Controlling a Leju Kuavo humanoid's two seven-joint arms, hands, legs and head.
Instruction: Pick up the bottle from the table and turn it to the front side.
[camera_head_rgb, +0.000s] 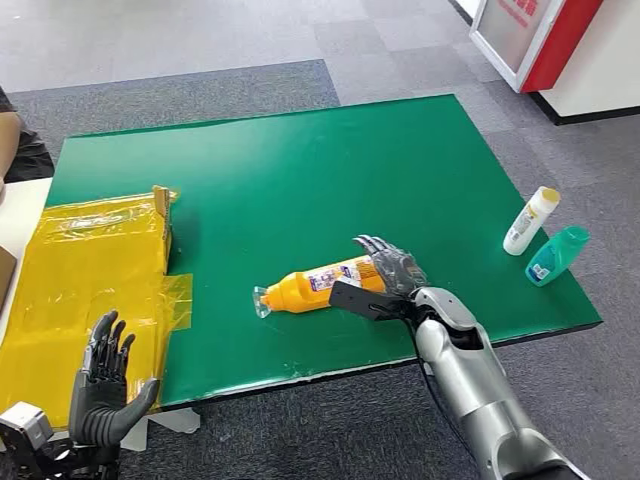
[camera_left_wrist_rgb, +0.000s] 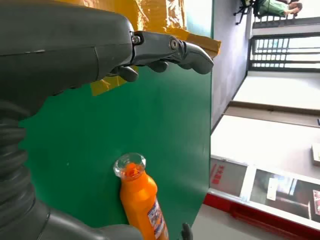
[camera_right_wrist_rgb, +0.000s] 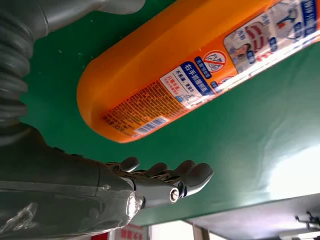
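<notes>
while the orange bottle (camera_head_rgb: 321, 285) lies flat, the right hand (camera_head_rgb: 392, 268) spreads beside its base, grasping nothing.

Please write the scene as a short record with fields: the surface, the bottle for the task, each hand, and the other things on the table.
surface: green table
task object: orange bottle, lying on its side, clear cap end toward the robot's left
label: barcode and small print show in the right wrist view
right hand: at the bottle's base end, fingers spread around it, grip not yet closed
left hand: open, raised near the table's front edge, holds nothing
other things: white bottle and teal bottle, both standing near the right edge; yellow package at the left
</notes>
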